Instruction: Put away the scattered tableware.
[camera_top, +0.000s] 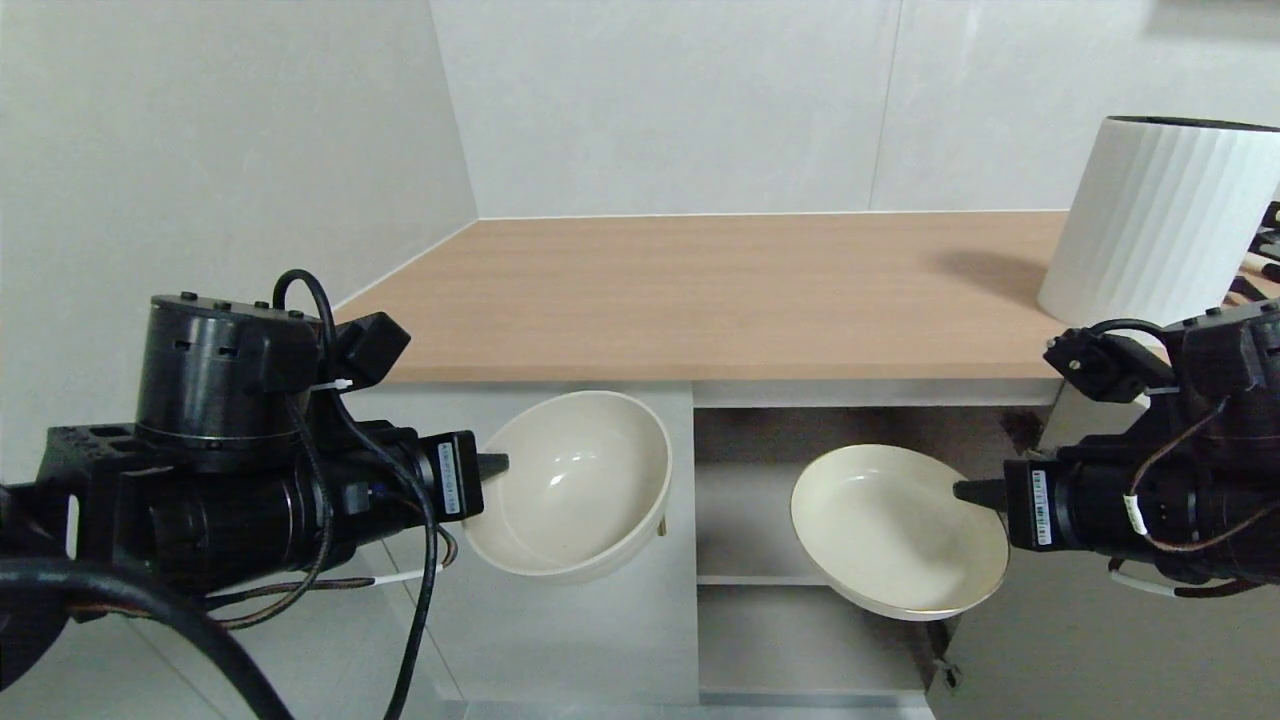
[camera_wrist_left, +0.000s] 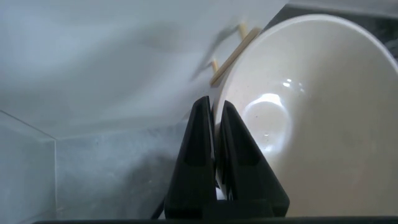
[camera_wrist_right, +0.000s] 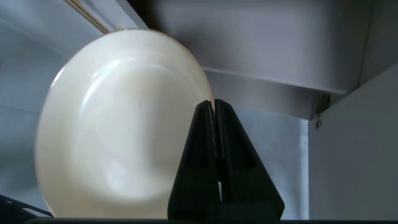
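Countertop of pale wood grain across 10 to 2 o'clock in the head view, straight front edge running just above both held pieces. Pale walls behind, meeting in a corner at 11 o'clock.

Cabinet under the countertop at 6 o'clock, right bay open, shelf levels showing inside. Closed door on the left bay, with a slim gold-coloured handle just behind the bowl.

Container, white, ribbed, cylindrical, upright on the countertop at 2 o'clock, dark rim on top. Dark objects beside it at the frame edge, too cut off to identify.

Bowl, cream, deep, held in the air at 7 o'clock in front of the closed door, tilted with its hollow toward the camera. Clamped by its near rim in the left gripper, fingers pinched either side of the rim.

Plate, cream, shallow, held in the air at 5 o'clock before the open bay, tilted likewise. Clenched at its right rim by the right gripper. Clear gap between bowl and plate; plate's lower edge near the cabinet's right post, contact not determinable.

Left label and right label, white bar-code stickers on the gripper housings, print too small to read.
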